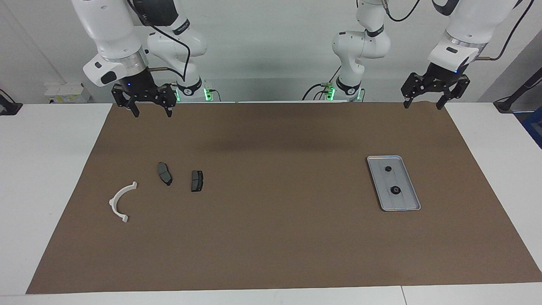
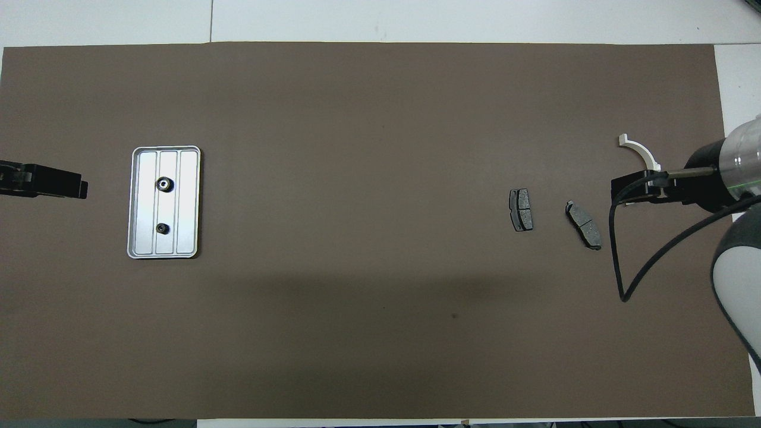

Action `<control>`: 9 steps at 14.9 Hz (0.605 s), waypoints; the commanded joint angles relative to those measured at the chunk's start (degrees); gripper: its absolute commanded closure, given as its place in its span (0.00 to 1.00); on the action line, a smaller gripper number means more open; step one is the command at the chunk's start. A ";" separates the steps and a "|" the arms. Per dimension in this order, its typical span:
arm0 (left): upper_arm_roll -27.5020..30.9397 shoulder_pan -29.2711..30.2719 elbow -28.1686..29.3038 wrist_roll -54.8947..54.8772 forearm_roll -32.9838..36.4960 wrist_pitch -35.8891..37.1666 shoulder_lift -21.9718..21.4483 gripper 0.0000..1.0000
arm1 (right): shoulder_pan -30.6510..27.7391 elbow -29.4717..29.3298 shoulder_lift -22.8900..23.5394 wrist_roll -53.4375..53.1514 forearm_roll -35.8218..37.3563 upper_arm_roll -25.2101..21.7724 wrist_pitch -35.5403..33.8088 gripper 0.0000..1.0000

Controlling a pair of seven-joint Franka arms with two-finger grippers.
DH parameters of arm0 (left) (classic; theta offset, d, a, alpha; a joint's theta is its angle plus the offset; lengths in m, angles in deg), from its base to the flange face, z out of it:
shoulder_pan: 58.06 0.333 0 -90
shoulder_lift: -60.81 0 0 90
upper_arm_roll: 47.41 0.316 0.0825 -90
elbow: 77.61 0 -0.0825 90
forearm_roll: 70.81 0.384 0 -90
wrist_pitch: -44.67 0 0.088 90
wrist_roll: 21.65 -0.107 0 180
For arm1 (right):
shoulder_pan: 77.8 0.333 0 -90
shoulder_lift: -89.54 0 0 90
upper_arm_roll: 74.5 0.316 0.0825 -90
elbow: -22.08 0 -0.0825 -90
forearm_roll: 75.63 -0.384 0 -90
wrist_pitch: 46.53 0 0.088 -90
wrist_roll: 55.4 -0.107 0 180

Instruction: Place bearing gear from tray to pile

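The silver tray (image 1: 405,202) (image 2: 188,202) lies on the brown mat toward the left arm's end. Two small black gear-like parts sit in it. One (image 1: 395,190) (image 2: 163,184) is slightly larger with a pale centre, and the other (image 1: 388,168) (image 2: 162,228) lies nearer to the robots. The pile lies toward the right arm's end. It is a white curved bracket (image 1: 122,201) (image 2: 639,151) and two dark brake pads (image 1: 164,173) (image 1: 197,181) (image 2: 585,224) (image 2: 521,209). My left gripper (image 1: 423,106) hangs open and empty over the mat's left end. My right gripper (image 1: 152,113) hangs over the right end, open and empty.
The brown mat (image 1: 271,245) covers most of the white table (image 1: 42,190), which shows at both ends. A black cable (image 2: 618,261) loops down from the right arm. The tray and the pile lie well apart, with bare mat between them.
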 commanded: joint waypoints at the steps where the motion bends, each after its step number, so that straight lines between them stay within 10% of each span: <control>1: 0.21 -0.19 0.55 -0.68 0.04 1.26 -0.82 0.00 | -0.19 0.57 -0.94 -0.25 -1.16 0.09 0.04 0.00; 6: 1.18 1.56 4.49 -0.25 0.04 0.31 -2.92 0.00 | -0.10 0.57 -0.94 -0.16 -1.16 0.09 0.04 0.00; 9: 1.18 5.25 17.73 -2.18 0.04 -10.01 -8.88 0.00 | -0.10 0.57 -0.94 -0.16 -1.16 0.09 0.13 0.00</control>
